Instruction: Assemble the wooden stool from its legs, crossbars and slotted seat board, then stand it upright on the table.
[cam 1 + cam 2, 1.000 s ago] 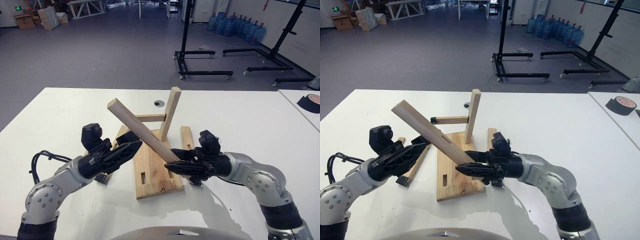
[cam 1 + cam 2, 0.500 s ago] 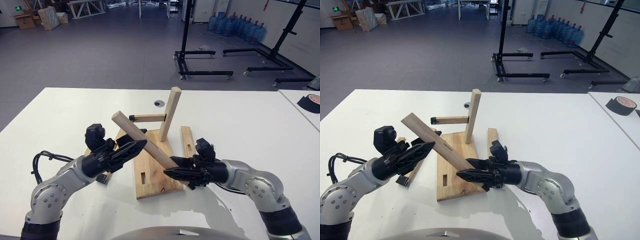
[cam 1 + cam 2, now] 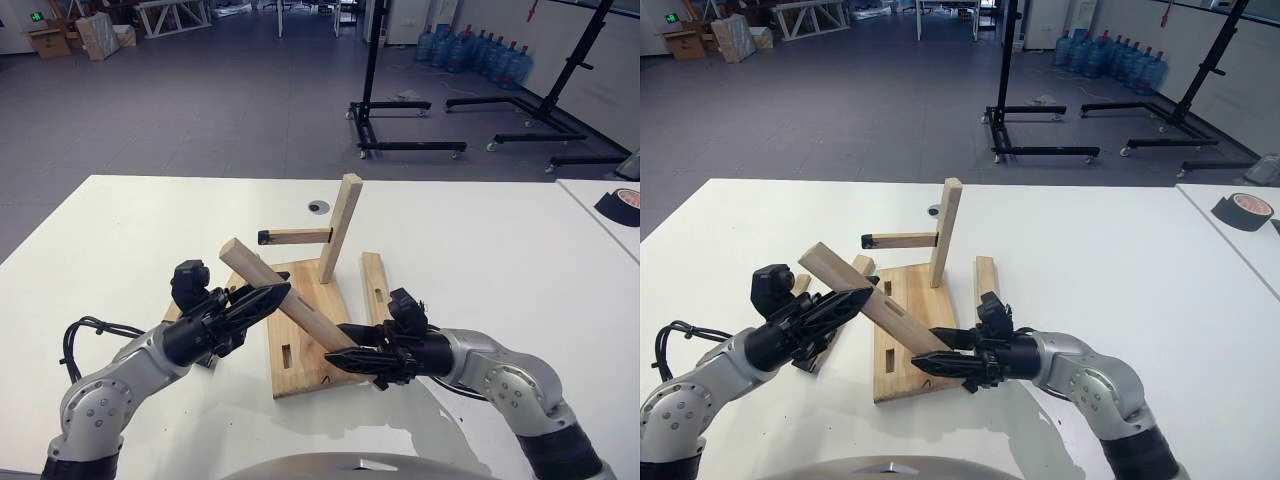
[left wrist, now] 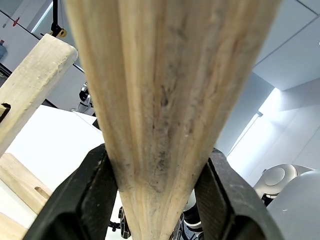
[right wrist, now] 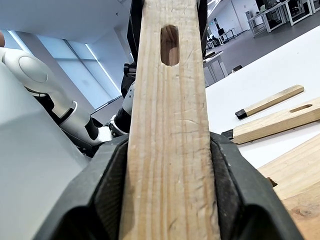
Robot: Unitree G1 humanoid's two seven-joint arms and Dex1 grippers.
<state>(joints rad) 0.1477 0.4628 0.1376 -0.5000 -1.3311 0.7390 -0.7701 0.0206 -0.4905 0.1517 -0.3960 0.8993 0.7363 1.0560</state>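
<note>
A long wooden leg (image 3: 285,305) slants over the slotted seat board (image 3: 296,375), its high end toward the left. My left gripper (image 3: 275,293) is shut near its high end, black fingers (image 4: 85,195) pressed to both sides of the wood. My right gripper (image 3: 337,356) is shut on its low end just above the board; the leg (image 5: 170,125) there shows an oval slot. Another leg (image 3: 341,226) stands upright at the board's far end, with a crossbar (image 3: 295,236) sticking out to the left. A third leg (image 3: 375,285) lies flat beside the board's right edge.
More wooden pieces (image 3: 858,268) lie on the white table under my left arm. A black cable (image 3: 85,330) loops at the left. A small round hole (image 3: 317,207) is in the table behind the upright leg. A tape roll (image 3: 620,205) sits on the neighbouring table.
The held leg has tipped flatter and lower; its high end dropped toward the board. Both grippers came down with it, the right one sliding slightly left.
</note>
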